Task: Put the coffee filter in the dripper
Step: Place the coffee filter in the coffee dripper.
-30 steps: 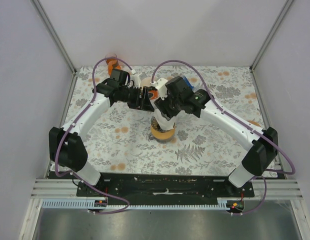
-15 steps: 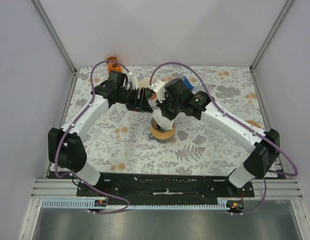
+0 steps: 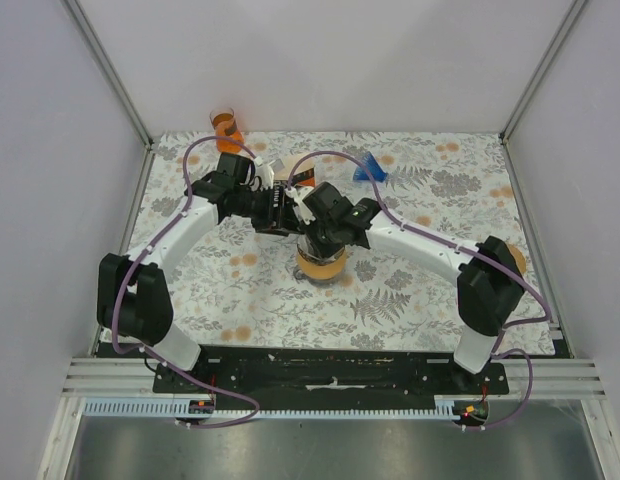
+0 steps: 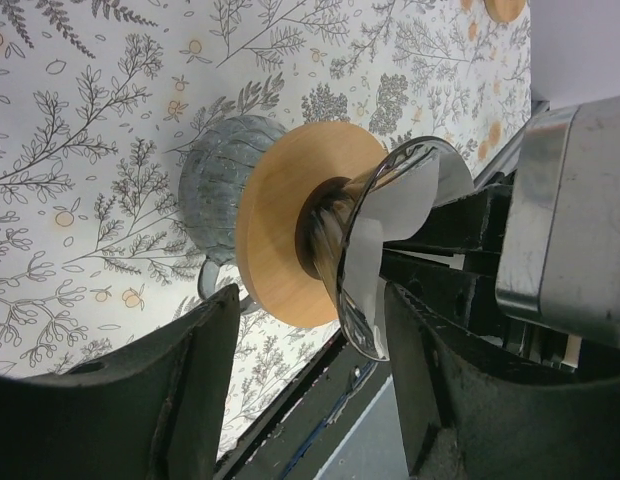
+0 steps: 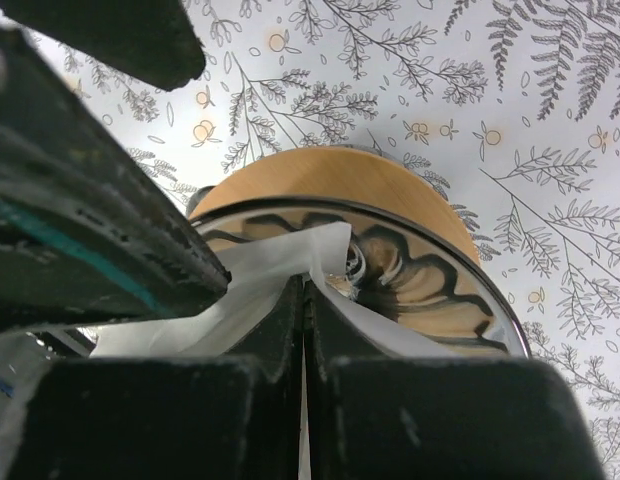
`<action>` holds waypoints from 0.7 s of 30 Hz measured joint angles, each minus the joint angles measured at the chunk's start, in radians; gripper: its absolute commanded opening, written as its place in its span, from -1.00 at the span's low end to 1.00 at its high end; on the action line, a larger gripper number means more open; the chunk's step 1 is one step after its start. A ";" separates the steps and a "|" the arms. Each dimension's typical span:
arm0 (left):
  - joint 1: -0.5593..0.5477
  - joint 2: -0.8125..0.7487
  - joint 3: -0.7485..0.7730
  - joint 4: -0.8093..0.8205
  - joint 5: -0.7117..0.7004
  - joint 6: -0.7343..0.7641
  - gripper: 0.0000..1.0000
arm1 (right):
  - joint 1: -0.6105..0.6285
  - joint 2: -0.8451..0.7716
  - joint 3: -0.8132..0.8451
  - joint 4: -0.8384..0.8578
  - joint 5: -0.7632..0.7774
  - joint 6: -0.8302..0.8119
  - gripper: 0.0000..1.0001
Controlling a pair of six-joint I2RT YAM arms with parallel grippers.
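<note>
The dripper (image 3: 321, 263) is a glass cone with a wooden collar (image 4: 280, 230), standing mid-table on a grey server. Its rim (image 5: 430, 280) fills the right wrist view. The white coffee filter (image 5: 255, 285) lies crumpled inside the cone, one fold pinched in my right gripper (image 5: 308, 292), which reaches down into the dripper (image 3: 316, 230). My left gripper (image 4: 312, 300) is open and straddles the glass rim from the left, its fingers (image 4: 195, 380) on either side. The filter (image 4: 400, 205) shows white behind the glass.
An orange cup (image 3: 223, 122) stands at the back left corner of the floral tablecloth. A blue object (image 3: 370, 168) lies at the back, right of centre. The left gripper's dark fingers (image 5: 90, 225) crowd the right wrist view.
My right gripper has closed on the filter and dropped lower over the dripper, its arm swinging left and uncovering the blue object. The left gripper has edged slightly toward the dripper.
</note>
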 measured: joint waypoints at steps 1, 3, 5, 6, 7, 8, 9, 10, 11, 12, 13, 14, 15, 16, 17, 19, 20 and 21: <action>0.001 0.000 -0.005 0.000 -0.001 -0.005 0.31 | 0.003 0.000 -0.008 0.010 0.010 0.011 -1.00; 0.001 0.000 -0.011 0.008 0.000 -0.014 0.28 | 0.010 0.000 -0.020 0.028 0.034 0.034 -1.00; 0.001 0.000 -0.019 0.020 0.000 -0.024 0.25 | 0.013 0.003 -0.025 0.040 0.060 0.050 -1.00; 0.001 0.000 -0.022 0.027 0.000 -0.028 0.23 | 0.014 0.007 -0.026 0.044 0.066 0.053 -1.00; 0.001 0.000 -0.024 0.031 -0.002 -0.033 0.22 | 0.014 0.011 -0.026 0.049 0.074 0.054 -1.00; 0.001 0.000 -0.026 0.035 -0.003 -0.036 0.21 | 0.016 0.014 -0.026 0.055 0.080 0.056 -1.00; 0.001 0.000 -0.027 0.038 -0.005 -0.040 0.19 | 0.017 0.017 -0.026 0.058 0.087 0.058 -1.00; 0.001 0.000 -0.027 0.040 -0.005 -0.043 0.18 | 0.018 0.019 -0.026 0.061 0.091 0.061 -1.00; 0.001 0.000 -0.027 0.044 -0.006 -0.046 0.17 | 0.018 0.021 -0.026 0.065 0.095 0.062 -1.00; 0.001 0.000 -0.027 0.048 -0.006 -0.047 0.16 | 0.018 0.023 -0.026 0.069 0.097 0.063 -1.00; 0.001 0.000 -0.028 0.050 -0.008 -0.049 0.15 | 0.018 0.024 -0.026 0.072 0.098 0.064 -1.00; 0.001 0.000 -0.027 0.051 -0.011 -0.049 0.14 | 0.018 0.026 -0.024 0.072 0.099 0.066 -1.00; 0.000 0.000 -0.028 0.053 -0.015 -0.050 0.11 | 0.018 0.029 -0.023 0.072 0.099 0.067 -1.00; 0.000 0.000 -0.028 0.055 -0.021 -0.050 0.08 | 0.018 0.032 -0.019 0.071 0.099 0.069 -1.00; 0.000 0.000 -0.028 0.057 -0.024 -0.050 0.03 | 0.018 0.036 -0.015 0.069 0.099 0.071 -1.00; 0.000 0.000 -0.029 0.063 -0.027 -0.050 -0.03 | 0.018 0.040 -0.011 0.069 0.100 0.077 -1.00; -0.002 0.000 -0.032 0.067 -0.025 -0.049 -0.04 | 0.018 0.042 -0.010 0.069 0.100 0.080 -1.00; -0.005 0.000 -0.035 0.068 -0.025 -0.049 -0.04 | 0.017 0.043 -0.009 0.069 0.102 0.087 -1.00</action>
